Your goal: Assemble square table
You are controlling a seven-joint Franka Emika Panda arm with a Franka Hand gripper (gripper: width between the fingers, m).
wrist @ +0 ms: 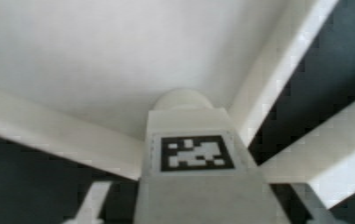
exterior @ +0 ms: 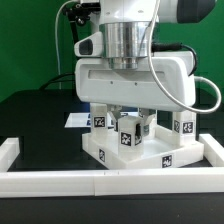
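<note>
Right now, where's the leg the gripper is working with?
In the exterior view, the leg stands at the front corner of the square panel, directly under the gripper, between other tagged legs.

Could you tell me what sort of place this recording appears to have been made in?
Most likely a robotics lab bench. A black work surface is edged by a low white wall, a green backdrop hangs behind, and the white furniture parts, such as the leg, carry printed black-white tracking tags.
</note>
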